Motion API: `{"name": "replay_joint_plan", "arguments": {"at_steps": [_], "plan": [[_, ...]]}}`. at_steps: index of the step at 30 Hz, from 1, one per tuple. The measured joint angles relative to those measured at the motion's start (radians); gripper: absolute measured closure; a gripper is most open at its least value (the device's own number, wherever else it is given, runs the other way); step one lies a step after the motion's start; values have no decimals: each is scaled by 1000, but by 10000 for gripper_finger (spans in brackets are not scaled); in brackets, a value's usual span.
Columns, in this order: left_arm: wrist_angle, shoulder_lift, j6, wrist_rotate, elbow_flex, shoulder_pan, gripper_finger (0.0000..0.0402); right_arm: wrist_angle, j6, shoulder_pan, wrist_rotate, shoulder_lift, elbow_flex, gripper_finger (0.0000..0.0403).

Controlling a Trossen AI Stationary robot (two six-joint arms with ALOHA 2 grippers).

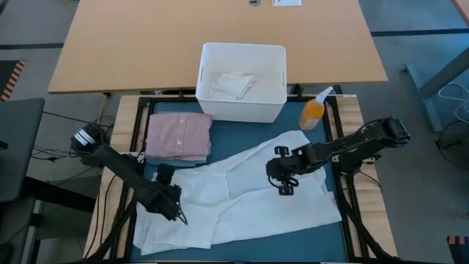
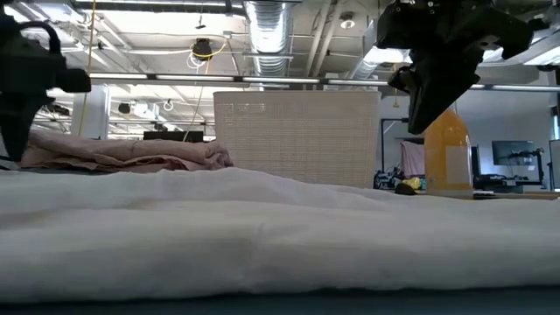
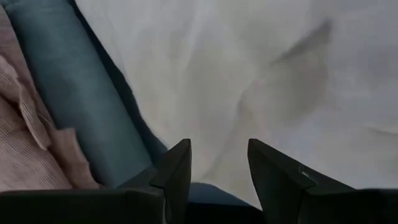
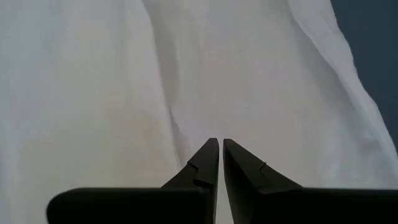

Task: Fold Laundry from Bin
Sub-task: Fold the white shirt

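A large white cloth [image 1: 242, 192] lies spread out, with soft wrinkles, on the teal mat [image 1: 333, 231]. A folded pink shirt [image 1: 179, 135] lies at the mat's far left, on top of light blue denim [image 3: 74, 93]. The white bin [image 1: 271, 110] stands beyond the mat with crumpled white cloth [image 1: 231, 83] inside. My left gripper [image 3: 217, 146] hangs open over the white cloth's left part, near the shirt stack. My right gripper [image 4: 217, 142], its fingers all but together, hangs above the cloth's right part [image 1: 284, 187], with nothing between them.
An orange spray bottle [image 1: 314, 111] stands just right of the bin, at the mat's far right corner. A bare wooden table top [image 1: 132, 44] stretches beyond the bin. Black frame rails [image 1: 350, 213] run along both sides of the mat.
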Motion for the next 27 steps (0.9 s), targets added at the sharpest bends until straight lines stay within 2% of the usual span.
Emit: {"name": "replay_joint_plan", "arguments": {"at_steps": [7,11,14,19,23,27], "plan": [[5,104,-10,24,0,70,253,-44,-54,2,-1,-11,-14,351],[20,130,-14,17,1,105,259,-40,-69,0,-1,-71,-61,351],[18,131,-60,-41,15,126,292,-40,-54,-2,-1,-125,-99,351],[9,112,-125,-121,51,157,388,23,-13,-14,-1,-226,-138,351],[-15,65,-133,-159,86,182,398,103,14,-21,-1,-282,-155,351],[-76,-24,-139,-234,110,202,401,214,54,-16,-2,-277,-160,352]]}}
